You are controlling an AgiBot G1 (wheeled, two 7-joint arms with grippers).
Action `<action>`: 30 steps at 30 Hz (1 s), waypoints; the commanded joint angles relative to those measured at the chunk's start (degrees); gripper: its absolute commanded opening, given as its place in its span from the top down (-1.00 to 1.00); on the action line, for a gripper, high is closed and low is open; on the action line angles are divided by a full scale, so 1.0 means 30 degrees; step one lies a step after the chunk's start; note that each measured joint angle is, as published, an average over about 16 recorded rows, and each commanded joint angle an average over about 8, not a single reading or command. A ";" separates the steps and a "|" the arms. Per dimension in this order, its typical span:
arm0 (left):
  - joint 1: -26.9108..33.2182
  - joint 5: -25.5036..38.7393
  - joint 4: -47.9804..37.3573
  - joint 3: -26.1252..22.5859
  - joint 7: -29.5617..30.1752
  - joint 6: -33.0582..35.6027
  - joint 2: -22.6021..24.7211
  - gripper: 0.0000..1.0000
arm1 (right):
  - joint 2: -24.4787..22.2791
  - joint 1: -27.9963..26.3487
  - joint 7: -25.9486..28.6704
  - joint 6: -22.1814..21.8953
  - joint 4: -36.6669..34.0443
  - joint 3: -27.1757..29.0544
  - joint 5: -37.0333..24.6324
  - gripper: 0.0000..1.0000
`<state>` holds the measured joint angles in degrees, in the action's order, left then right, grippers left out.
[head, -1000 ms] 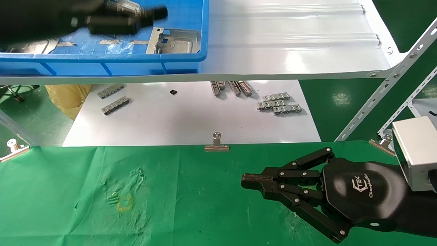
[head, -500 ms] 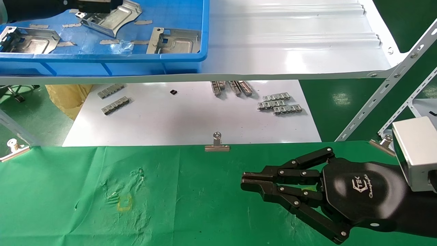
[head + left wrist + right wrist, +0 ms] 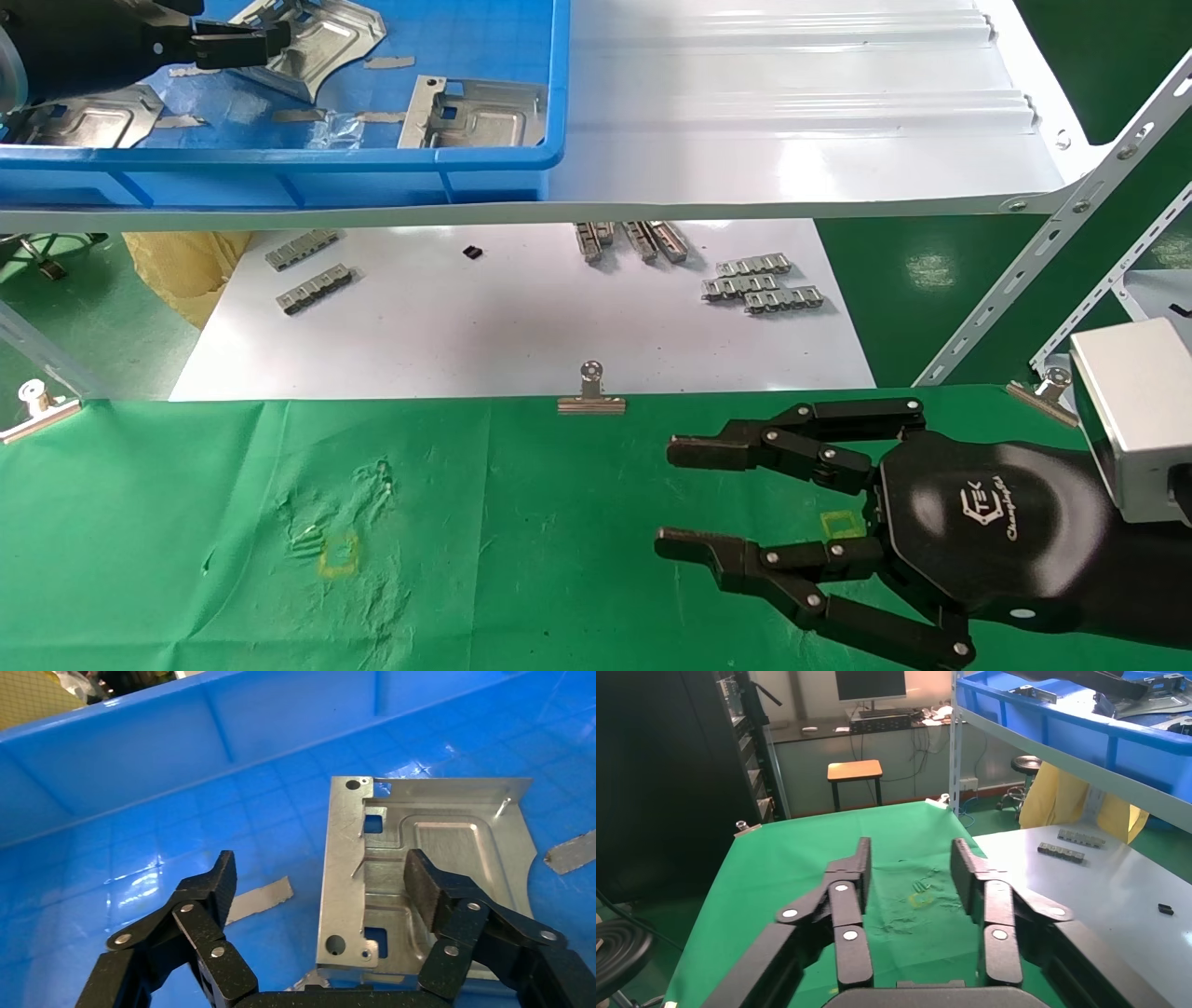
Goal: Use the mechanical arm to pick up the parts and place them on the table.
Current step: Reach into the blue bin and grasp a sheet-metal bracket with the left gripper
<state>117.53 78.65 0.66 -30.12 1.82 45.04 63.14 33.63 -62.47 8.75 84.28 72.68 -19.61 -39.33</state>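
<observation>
My left gripper (image 3: pixel 237 42) is inside the blue crate (image 3: pixel 279 172) at the back left. In the left wrist view it (image 3: pixel 320 885) is open. One finger (image 3: pixel 429 888) hangs over a silvery stamped part (image 3: pixel 436 832) and the other over the bare crate floor, so the part's straight edge lies between the jaws. The head view shows three parts in the crate: one (image 3: pixel 331 37) by the left fingers, one (image 3: pixel 480 112) to the right and one (image 3: pixel 88 116) at the left. My right gripper (image 3: pixel 670 499) is open and empty well above the green table (image 3: pixel 512 559).
The crate stands on a white shelf board (image 3: pixel 792 112) with a slanted metal bracket (image 3: pixel 1052 242) at the right. Below lies a white board with grey ridged strips (image 3: pixel 764 284). Binder clips (image 3: pixel 591 391) pin the cloth's far edge. Yellow squares (image 3: pixel 338 554) mark the cloth.
My right gripper has opened from shut, staying in place over the cloth. My left gripper has drawn back to the left inside the crate, uncovering the parts there.
</observation>
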 commanded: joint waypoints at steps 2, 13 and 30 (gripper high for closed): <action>-0.0041 -0.0083 -0.0131 0.0059 0.0048 -0.0091 0.0048 1.00 | 0.0000 0.0000 0.0000 0.0000 0.0000 -0.0001 0.0001 -1.00; -0.0106 -0.0315 -0.0183 0.0222 0.0081 -0.0105 0.0159 1.00 | -0.0002 -0.0001 -0.0002 -0.0002 0.0000 -0.0004 0.0003 -1.00; 0.0034 -0.0501 -0.0082 0.0352 0.0055 0.0111 0.0156 1.00 | -0.0004 -0.0002 -0.0005 -0.0004 0.0000 -0.0010 0.0007 -1.00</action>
<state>117.82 76.96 0.65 -28.94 1.83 46.36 63.39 33.62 -62.48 8.74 84.27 72.68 -19.64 -39.31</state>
